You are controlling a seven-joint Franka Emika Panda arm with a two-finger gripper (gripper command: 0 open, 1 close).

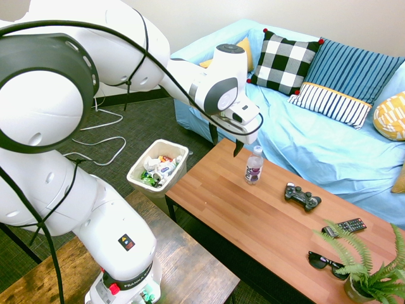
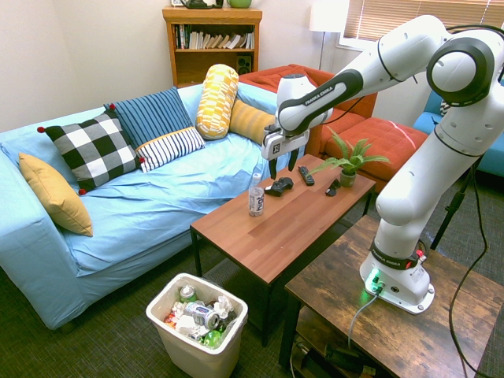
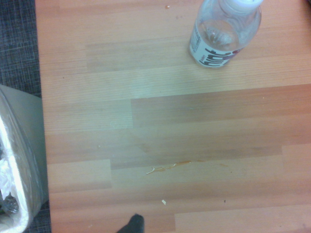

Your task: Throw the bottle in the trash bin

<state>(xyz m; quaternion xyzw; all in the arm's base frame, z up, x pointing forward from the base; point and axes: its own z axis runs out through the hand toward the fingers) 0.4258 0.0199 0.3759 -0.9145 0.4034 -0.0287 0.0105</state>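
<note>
In the second exterior view, a bookcase (image 2: 213, 43), unseen in the others, is shown beyond the table (image 2: 272, 228). Above the table, the gripper (image 2: 283, 167) is held wide open, nothing grasped; on it the bottle (image 2: 256, 197) is stood upright.

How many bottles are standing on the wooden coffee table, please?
1. The clear bottle with the white cap stands upright on the coffee table, near its sofa-side edge, left of the game controller in the first exterior view.
</note>
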